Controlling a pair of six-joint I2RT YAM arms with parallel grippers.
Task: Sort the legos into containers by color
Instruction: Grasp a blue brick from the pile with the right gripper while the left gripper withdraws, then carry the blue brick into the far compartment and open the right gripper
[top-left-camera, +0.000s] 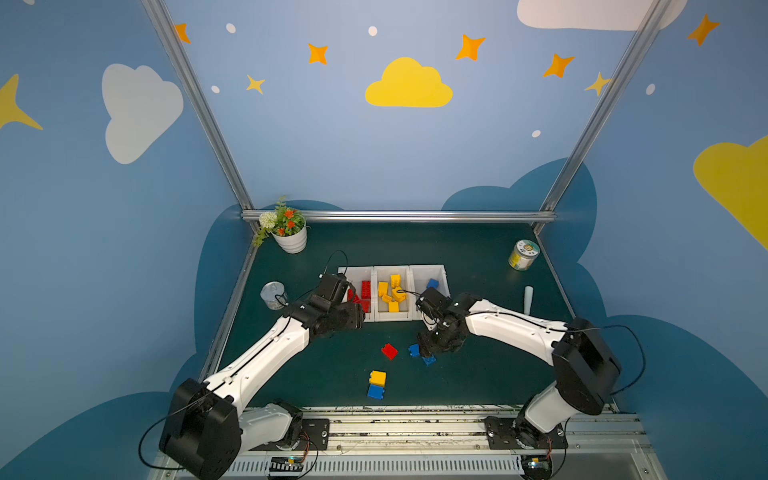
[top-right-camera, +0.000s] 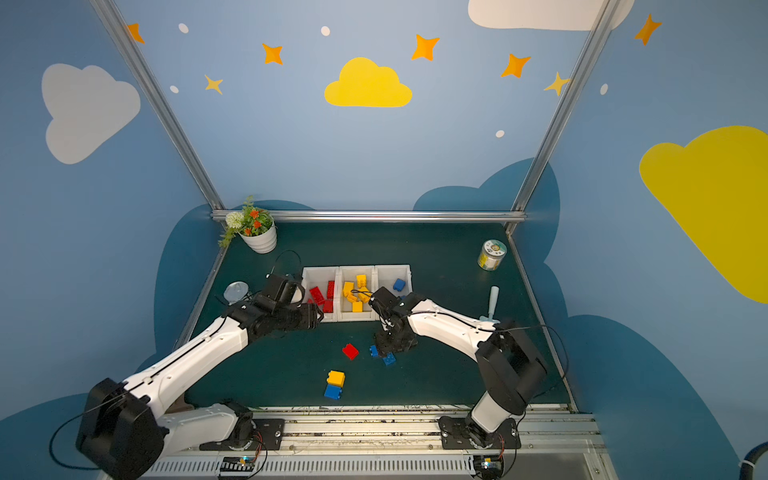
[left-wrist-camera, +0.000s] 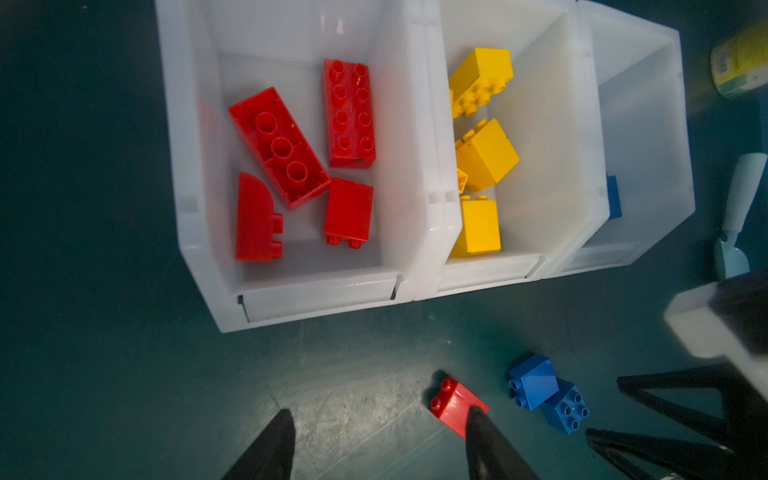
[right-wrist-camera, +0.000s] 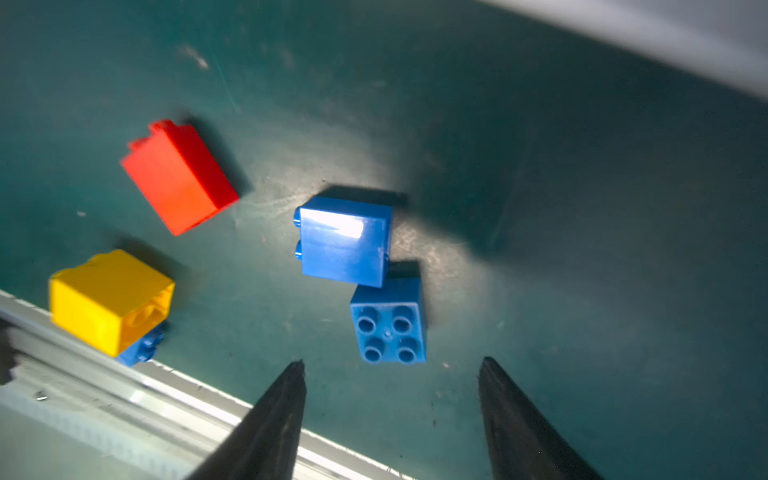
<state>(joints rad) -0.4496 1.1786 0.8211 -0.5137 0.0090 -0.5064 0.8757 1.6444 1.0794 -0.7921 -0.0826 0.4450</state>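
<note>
Left hand (left-wrist-camera: 380, 413), spread and empty, hangs by the bin of red bricks (left-wrist-camera: 199, 166). Right hand (right-wrist-camera: 391, 361), also spread, hovers over a studs-up blue brick (right-wrist-camera: 388, 320) touching a sideways blue brick (right-wrist-camera: 345, 241).

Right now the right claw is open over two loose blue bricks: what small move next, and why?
Probably lower the right claw straight onto the studs-up blue brick. Its jaws stand open and empty, and that brick lines up between them. The other blue brick touches its corner, so go slowly. It belongs in the blue bin.
</note>
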